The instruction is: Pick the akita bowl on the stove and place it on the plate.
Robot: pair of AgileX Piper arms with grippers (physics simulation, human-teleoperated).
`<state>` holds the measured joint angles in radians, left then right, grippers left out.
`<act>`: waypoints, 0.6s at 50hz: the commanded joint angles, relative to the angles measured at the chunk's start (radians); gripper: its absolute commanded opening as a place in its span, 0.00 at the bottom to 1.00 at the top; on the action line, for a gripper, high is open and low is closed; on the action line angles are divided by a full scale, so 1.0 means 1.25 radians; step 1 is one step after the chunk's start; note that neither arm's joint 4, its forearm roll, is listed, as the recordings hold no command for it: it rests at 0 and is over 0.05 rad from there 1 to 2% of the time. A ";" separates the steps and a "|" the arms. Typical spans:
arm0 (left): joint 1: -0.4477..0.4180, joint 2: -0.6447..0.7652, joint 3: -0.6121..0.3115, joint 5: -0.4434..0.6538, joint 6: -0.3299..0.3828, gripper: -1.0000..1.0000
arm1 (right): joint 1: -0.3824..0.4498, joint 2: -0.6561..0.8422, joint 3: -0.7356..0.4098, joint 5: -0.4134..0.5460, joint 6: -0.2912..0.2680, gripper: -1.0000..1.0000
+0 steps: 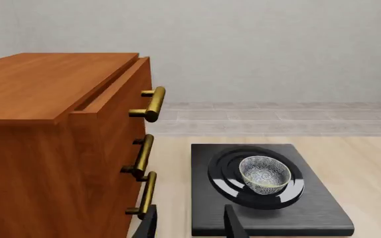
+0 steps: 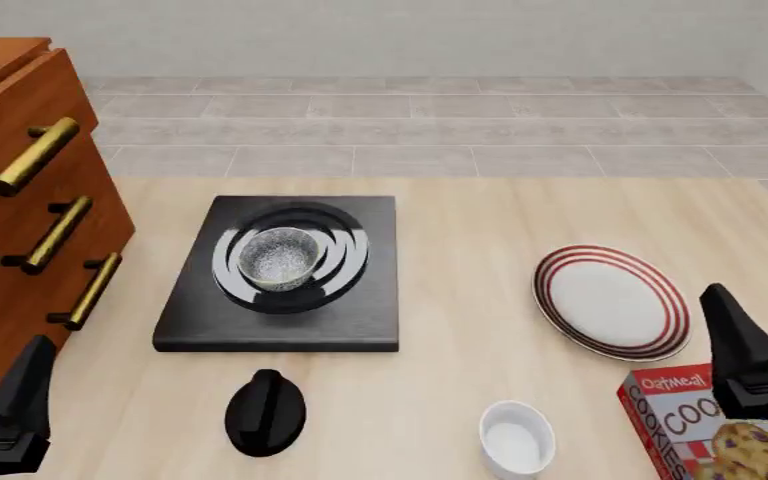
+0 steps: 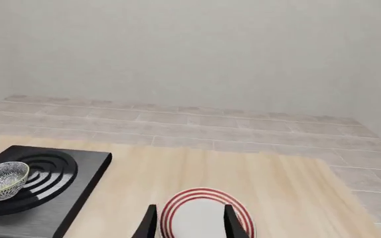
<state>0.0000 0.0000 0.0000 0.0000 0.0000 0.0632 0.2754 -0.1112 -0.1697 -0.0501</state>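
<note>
The akita bowl (image 2: 279,258), small with a speckled grey-white inside, sits upright on the burner rings of the black stove (image 2: 357,325). The red-ringed white plate (image 2: 611,300) lies to the stove's right with nothing on it. My left gripper (image 1: 190,225) is open and empty, short of the stove's near edge, with the bowl (image 1: 265,173) ahead of it. My right gripper (image 3: 189,223) is open and empty just short of the plate (image 3: 200,213). In the front view one left finger (image 2: 17,390) shows at bottom left and one right finger (image 2: 738,335) beside the plate.
A wooden drawer cabinet (image 2: 11,230) with brass handles stands left of the stove. A black round knob (image 2: 265,410), a white ramekin (image 2: 515,438) and a red cookie box (image 2: 704,425) line the table's near edge.
</note>
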 commanded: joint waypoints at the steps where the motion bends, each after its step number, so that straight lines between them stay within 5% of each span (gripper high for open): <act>1: 0.000 0.000 0.000 0.000 0.000 1.00 | 0.051 0.151 -0.112 -0.050 -0.029 1.00; 3: 0.000 0.000 0.000 0.000 0.000 1.00 | 0.068 0.166 -0.150 -0.032 -0.026 1.00; 10: 0.000 0.000 0.000 0.000 0.000 1.00 | 0.151 0.357 -0.263 -0.038 -0.132 1.00; 12: 0.000 0.000 0.000 0.000 0.000 1.00 | 0.155 0.372 -0.284 -0.029 -0.086 1.00; 18: 0.000 0.000 0.000 0.000 0.000 1.00 | 0.192 0.435 -0.324 -0.033 -0.128 1.00; 30: 0.000 0.000 0.000 0.000 0.000 1.00 | 0.258 0.558 -0.437 0.000 -0.133 1.00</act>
<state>0.0000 0.0000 0.0000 0.0000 0.0000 0.3158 0.8392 -0.5417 -0.1925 -0.1970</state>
